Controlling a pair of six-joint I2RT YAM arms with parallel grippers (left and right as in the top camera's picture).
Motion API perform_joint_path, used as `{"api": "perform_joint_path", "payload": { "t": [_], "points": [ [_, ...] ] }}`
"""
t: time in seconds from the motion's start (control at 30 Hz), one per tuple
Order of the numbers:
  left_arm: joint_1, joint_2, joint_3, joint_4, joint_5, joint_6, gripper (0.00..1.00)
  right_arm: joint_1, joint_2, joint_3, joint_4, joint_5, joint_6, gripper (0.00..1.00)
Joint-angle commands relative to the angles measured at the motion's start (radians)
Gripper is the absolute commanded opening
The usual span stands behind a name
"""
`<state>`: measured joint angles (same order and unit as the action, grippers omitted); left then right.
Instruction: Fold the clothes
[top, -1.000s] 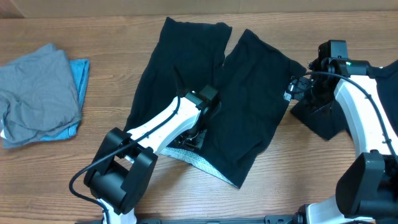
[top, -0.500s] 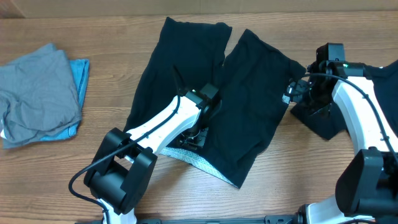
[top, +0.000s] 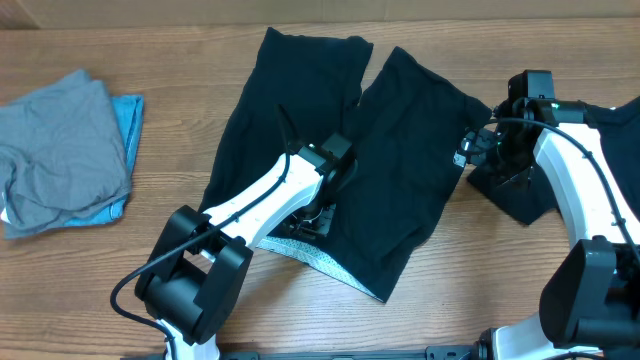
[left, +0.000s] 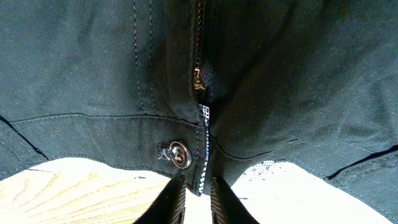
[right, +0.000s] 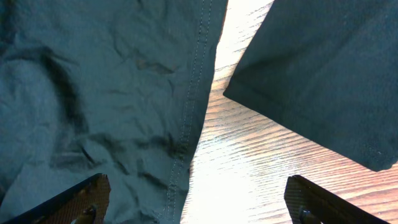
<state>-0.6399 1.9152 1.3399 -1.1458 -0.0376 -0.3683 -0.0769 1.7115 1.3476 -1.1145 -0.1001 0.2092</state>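
A wide black pair of pants (top: 300, 110) lies spread on the wooden table, its two legs pointing away and its waistband near the front. My left gripper (top: 318, 212) is shut on the waistband at the fly, next to the metal button (left: 180, 154) and zipper (left: 200, 81). My right gripper (top: 478, 145) is open and empty above the outer edge of the right leg (right: 112, 93), fingers straddling its seam. Another black garment (top: 530, 195) lies at the right, its corner showing in the right wrist view (right: 323, 68).
A folded grey piece (top: 60, 150) lies on a light-blue piece (top: 128, 120) at the far left. Bare wood table (top: 480, 290) shows in front and between the pants and the right black garment.
The right gripper has hardly moved. The left arm and the pants have not moved.
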Motion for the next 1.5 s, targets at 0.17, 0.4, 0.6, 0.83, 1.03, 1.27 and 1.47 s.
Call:
{"api": "perform_joint_path", "payload": {
  "t": [0.17,0.4,0.6,0.83,1.03,1.27,1.47],
  "points": [
    [-0.002,-0.015,0.014,0.002,0.005,-0.013,0.32,0.001,0.006,-0.005,0.005,-0.002,0.005,0.94],
    [-0.002,-0.015,0.008,0.006,0.002,-0.013,0.31,0.001,0.006,-0.005,0.006,-0.002,0.005,0.94],
    [-0.002,-0.014,-0.024,0.032,0.001,-0.004,0.26,0.001,0.006,-0.005,0.008,-0.003,0.005,0.95],
    [0.002,-0.014,-0.024,0.031,-0.018,0.002,0.21,0.001,0.006,-0.005,0.010,-0.003,0.005,0.95],
    [0.002,-0.014,-0.025,0.025,-0.042,0.002,0.19,0.001,0.006,-0.005,0.006,-0.003,0.005,0.95],
    [0.002,-0.014,-0.036,0.025,-0.049,0.002,0.11,0.001,0.006,-0.005,0.006,-0.003,0.005,0.95],
    [0.002,-0.014,-0.045,0.025,-0.048,0.002,0.08,0.001,0.006,-0.005,0.006,-0.003,0.005,0.95]
  ]
}}
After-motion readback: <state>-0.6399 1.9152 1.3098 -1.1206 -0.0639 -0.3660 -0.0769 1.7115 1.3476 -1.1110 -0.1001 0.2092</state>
